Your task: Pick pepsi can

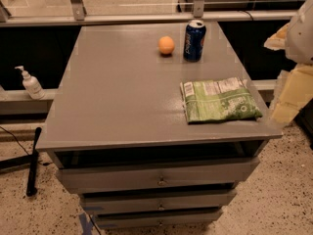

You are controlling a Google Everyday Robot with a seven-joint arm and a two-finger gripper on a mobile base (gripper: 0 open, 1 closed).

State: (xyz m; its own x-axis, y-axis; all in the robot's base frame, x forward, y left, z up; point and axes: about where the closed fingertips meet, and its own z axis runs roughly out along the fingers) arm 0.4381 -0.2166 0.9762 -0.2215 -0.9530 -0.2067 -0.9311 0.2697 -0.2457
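A grey cabinet with drawers stands on a speckled floor, seen from above and in front. Its flat worktop point(122, 92) carries three things. Near the far edge, right of centre, stands the pepsi can point(194, 40) - dark blue, silver top, upright, so its long axis runs straight up. Just beside it on the left, not touching, sits an orange point(166, 45), about half the can's height. Nearer the camera, by the right edge, a flat green snack bag point(220, 101) lies on the worktop, well clear of the can.

At the right border of the view, pale cream and white parts of the robot's arm come into sight, off the side of the worktop. The gripper point(292, 94) appears to be among them, level with the bag; it is cut off by the frame, and the jaws are wide open.

From there the can lies to the left and farther back, with open space on its right side and the bag below that line of travel. The likely approach is from the right or the front - the orange guards the left. The can is not yet held.
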